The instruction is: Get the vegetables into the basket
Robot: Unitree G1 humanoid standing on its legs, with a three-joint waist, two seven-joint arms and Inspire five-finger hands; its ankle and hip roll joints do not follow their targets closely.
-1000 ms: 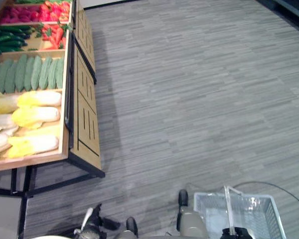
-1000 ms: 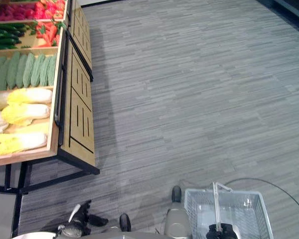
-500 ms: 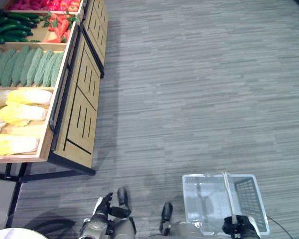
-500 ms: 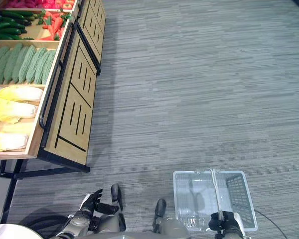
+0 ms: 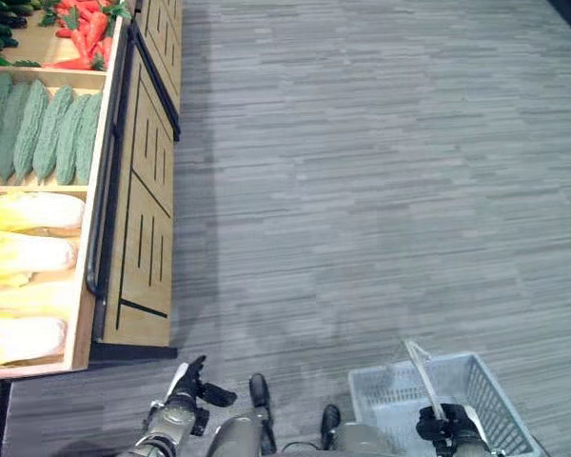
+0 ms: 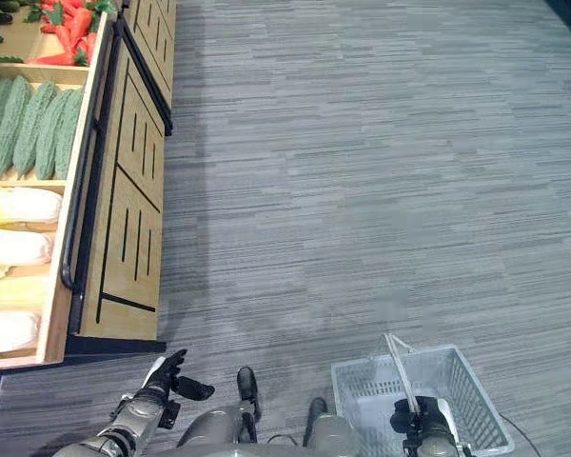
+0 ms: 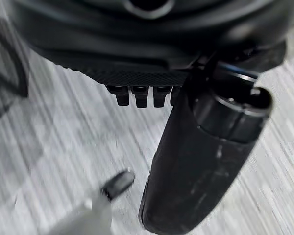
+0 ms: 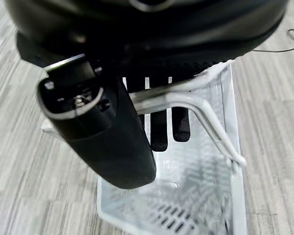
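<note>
Right hand (image 6: 411, 427) has its fingers curled round the handle (image 8: 206, 117) of a pale grey plastic basket (image 5: 490, 390), carried low over the grey floor (image 5: 362, 171). Left hand (image 5: 183, 390) hangs loose and relaxed, holding nothing. The vegetables sit off to the left on the wooden display stand (image 5: 138, 209): napa cabbages (image 5: 29, 252), bitter gourds (image 5: 38, 129) and carrots (image 5: 86, 33).

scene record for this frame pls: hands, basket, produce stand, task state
left robot hand: open, holds nothing, low beside the stand
right robot hand: curled round the basket handle
basket: pale grey plastic, carried, no vegetables seen inside
stand: wooden, to the robot's left
produce: cabbages, bitter gourds, carrots in compartments
task state: nothing picked yet
</note>
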